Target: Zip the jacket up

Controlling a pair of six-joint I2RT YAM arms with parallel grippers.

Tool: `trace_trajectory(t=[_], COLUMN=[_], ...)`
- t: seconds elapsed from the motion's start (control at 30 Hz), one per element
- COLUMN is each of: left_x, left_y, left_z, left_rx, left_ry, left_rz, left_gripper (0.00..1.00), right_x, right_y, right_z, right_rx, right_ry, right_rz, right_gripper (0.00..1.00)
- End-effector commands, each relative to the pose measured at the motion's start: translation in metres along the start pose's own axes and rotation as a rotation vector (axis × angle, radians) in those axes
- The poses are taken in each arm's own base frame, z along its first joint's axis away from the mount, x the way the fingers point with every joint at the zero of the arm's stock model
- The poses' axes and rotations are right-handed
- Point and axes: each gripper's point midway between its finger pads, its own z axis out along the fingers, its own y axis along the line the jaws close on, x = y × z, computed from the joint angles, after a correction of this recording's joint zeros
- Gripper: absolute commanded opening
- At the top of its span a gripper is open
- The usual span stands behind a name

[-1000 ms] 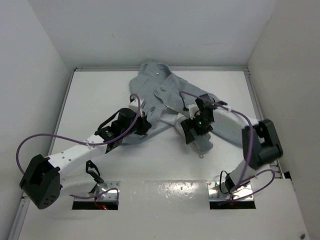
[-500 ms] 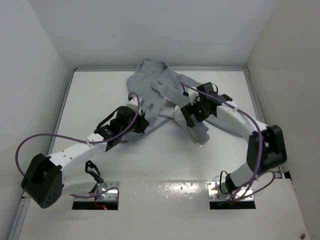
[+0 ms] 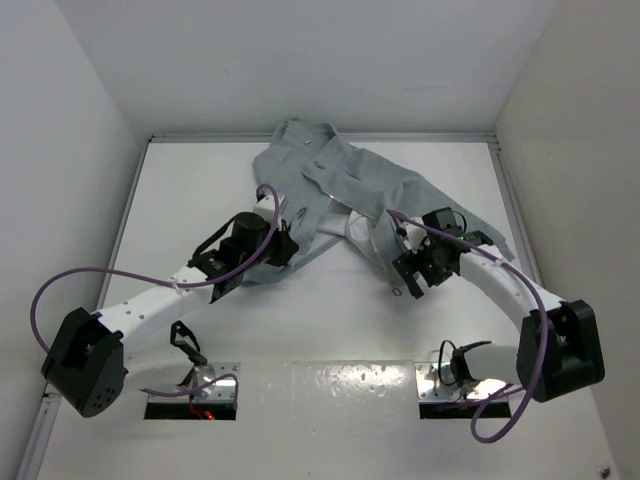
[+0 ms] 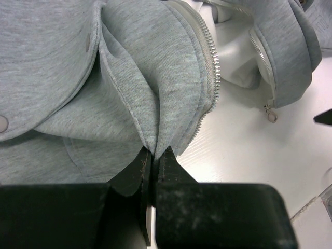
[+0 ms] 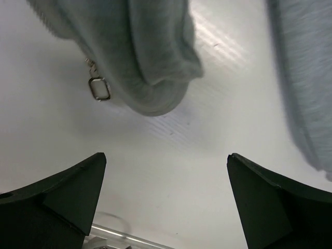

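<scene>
Since the prior frames the right claw has moved to the right. It now sits just off the lower corner of the light grey soft fleece jacket, and the right arm's elbow has swung out to the right. The jacket's right front panel now ends slightly farther from you. The left claw has not shifted.

1. Jacket pos.: it lies on the white desk at centre-far, collar toward the far wall. The front is unzipped and the two halves are parted in a V, with the white inner face showing between them.

2. Left claw: check the left wrist view. The fingers are pressed together on a thin fold of grey fleece at the hem of the left front panel. The row of silver metal zipper teeth runs just beside that fold.

3. Right claw: check the right wrist view. The fingers stand wide apart w/ nothing between them, only bare desk. The rounded hem corner of the right front panel lies just beyond the fingertips, not touching them.

4. Small metal ring-shaped zipper pull: it hangs at that hem corner, near the desk surface. You cannot tell whether it touches the desk.
</scene>
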Motion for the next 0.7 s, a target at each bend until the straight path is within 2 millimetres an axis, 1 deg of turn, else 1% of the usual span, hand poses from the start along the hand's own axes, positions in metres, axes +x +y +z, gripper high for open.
trace_trajectory(t=[0.0,0.03,0.17,0.2,0.23,0.3,0.37,0.47,0.6,0.67], left_x=[-0.025,-0.025,-0.025,-0.025,-0.018,-0.020,-0.020,-0.018,-0.015,-0.015], left_y=[-0.009,-0.009,-0.009,-0.010,-0.008,-0.009,-0.009,-0.008,-0.008,-0.008], left_z=[-0.005,-0.005,-0.005,-0.005,-0.003,-0.003,-0.003,-0.001,0.001,0.001], left_rx=[0.037,0.037,0.037,0.046,0.039,0.043,0.043,0.039,0.044,0.044], left_ry=[-0.080,-0.080,-0.080,-0.077,-0.060,-0.068,-0.068,-0.059,-0.047,-0.047], left_rz=[-0.003,-0.003,-0.003,-0.002,-0.003,-0.012,-0.012,-0.012,-0.012,-0.012], left_gripper=[0.00,0.00,0.00,0.00,0.00,0.00,0.00,0.00,0.00,0.00], right_x=[-0.002,-0.002,-0.023,-0.024,-0.026,-0.030,-0.037,-0.046,-0.052,-0.054], right_y=[0.013,0.017,0.021,0.022,0.020,0.022,0.019,0.018,0.020,0.020], right_z=[0.009,0.013,0.017,0.019,0.025,0.030,0.036,0.041,0.043,0.044], right_rx=[-0.066,-0.088,-0.142,-0.152,-0.155,-0.177,-0.180,-0.193,-0.206,-0.213], right_ry=[-0.049,-0.042,-0.089,-0.085,-0.073,-0.073,-0.085,-0.094,-0.109,-0.111], right_rz=[-0.008,-0.006,-0.007,-0.017,-0.013,-0.024,-0.019,-0.017,-0.026,-0.030], right_gripper=[1.00,1.00,1.00,1.00,1.00,1.00,1.00,1.00,1.00,0.98])
